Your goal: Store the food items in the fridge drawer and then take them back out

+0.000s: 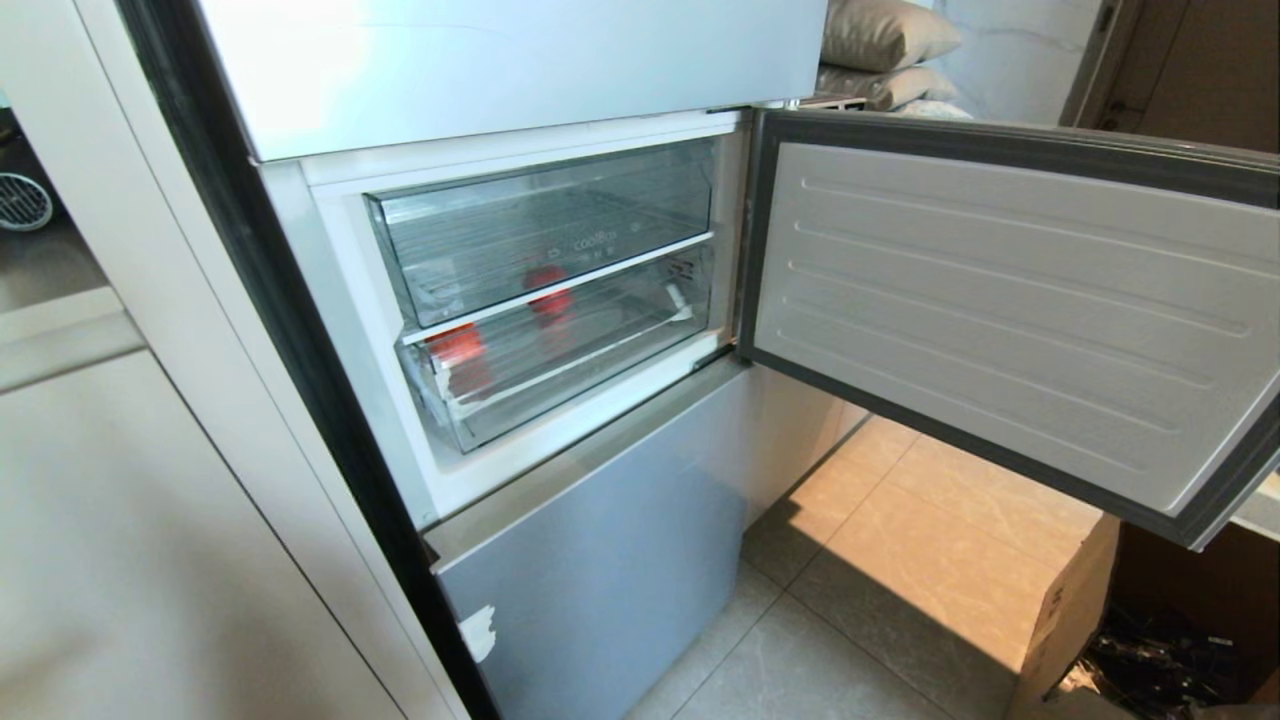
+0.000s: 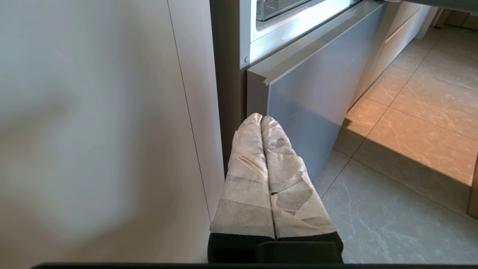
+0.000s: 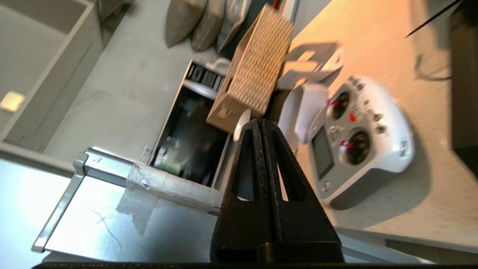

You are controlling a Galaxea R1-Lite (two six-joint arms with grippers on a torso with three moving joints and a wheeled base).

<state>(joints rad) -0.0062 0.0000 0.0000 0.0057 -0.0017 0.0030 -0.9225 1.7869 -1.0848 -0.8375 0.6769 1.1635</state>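
In the head view the fridge's middle compartment stands open with two clear drawers pushed in. The lower one is the fridge drawer (image 1: 600, 345). One red food item (image 1: 460, 347) shows through its left front. A second red food item (image 1: 550, 292) shows further back, at the line between the two drawers; which drawer holds it I cannot tell. Neither arm is in the head view. My left gripper (image 2: 261, 118), its fingers wrapped in white tape, is shut and empty low by the fridge's bottom door. My right gripper (image 3: 259, 121), black, is shut and empty above the open door's top edge.
The open fridge door (image 1: 1000, 300) swings out to the right. Below it a cardboard box (image 1: 1070, 620) sits on the tiled floor. A white cabinet panel (image 1: 150, 550) flanks the fridge's left. Beyond the right gripper a counter holds a white remote controller (image 3: 358, 138) and a wicker basket (image 3: 254, 74).
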